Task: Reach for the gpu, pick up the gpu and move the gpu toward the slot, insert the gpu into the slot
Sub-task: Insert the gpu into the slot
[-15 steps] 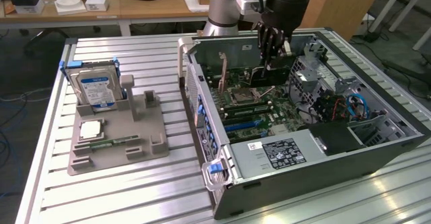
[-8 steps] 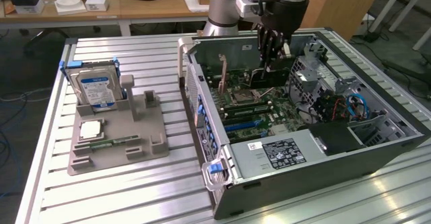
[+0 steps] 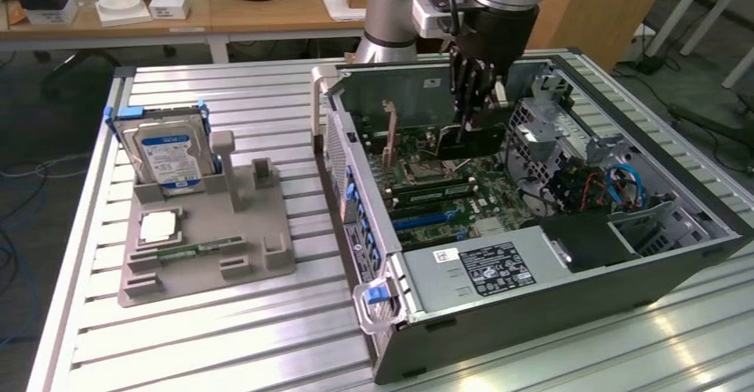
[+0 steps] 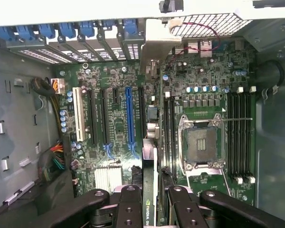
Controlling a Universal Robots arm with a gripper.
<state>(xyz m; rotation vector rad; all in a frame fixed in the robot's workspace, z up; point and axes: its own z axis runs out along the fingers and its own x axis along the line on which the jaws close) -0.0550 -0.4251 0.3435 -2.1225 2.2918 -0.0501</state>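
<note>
End effector [image 4: 149,209]: closed on the gpu [image 4: 149,142], held edge-on above the motherboard [image 4: 204,99] inside the open computer case [image 3: 495,312], just over a slot [image 4: 141,118]. Card: light, stiff, fragile (grip top edge, judged best).

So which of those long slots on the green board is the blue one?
The long blue slot, standing between black slots, beside the gpu.
</note>
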